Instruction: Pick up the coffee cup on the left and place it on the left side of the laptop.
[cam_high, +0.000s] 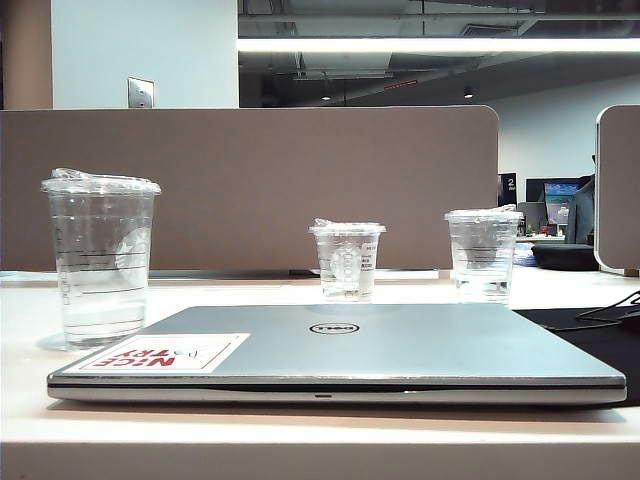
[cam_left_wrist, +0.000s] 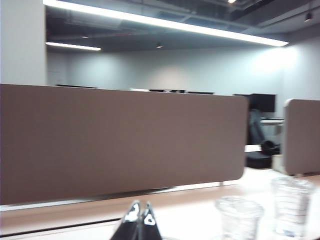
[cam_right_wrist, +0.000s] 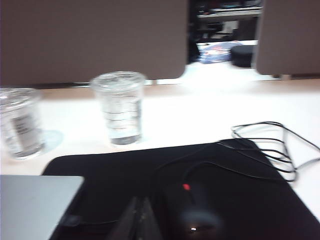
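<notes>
The coffee cup (cam_high: 100, 258) stands upright on the desk (cam_high: 300, 440), its long axis vertical, crinkled film top up and narrower base down. It sits at about nine o'clock from the laptop's round logo, just beside the left rear corner of the closed Dell laptop (cam_high: 400, 350). From this low angle I cannot tell whether cup and lid edge touch. The laptop lies flat, its hinge side away from the camera, its white sticker with red letters at the near left corner.

Neither arm shows in the exterior view. The left gripper (cam_left_wrist: 140, 220) hangs above the desk with its fingers (cam_left_wrist: 148, 220) nearly closed, facing the brown partition (cam_left_wrist: 120, 140). The small clear cup (cam_left_wrist: 239, 216) and the lidded medium cup (cam_left_wrist: 291, 205) lie at about three o'clock from it. The right gripper (cam_right_wrist: 140, 217) hovers over the black mouse pad (cam_right_wrist: 175, 165) beside the mouse (cam_right_wrist: 197, 210); its fingers look pressed together and empty, though blur makes that less sure.

With the cup already at the laptop's left and both grippers clear, the task reads as either done or not yet begun. If the pick remains, the left fingers must spread wide, approach level and close on the cup's ribbed wall below the film.
</notes>
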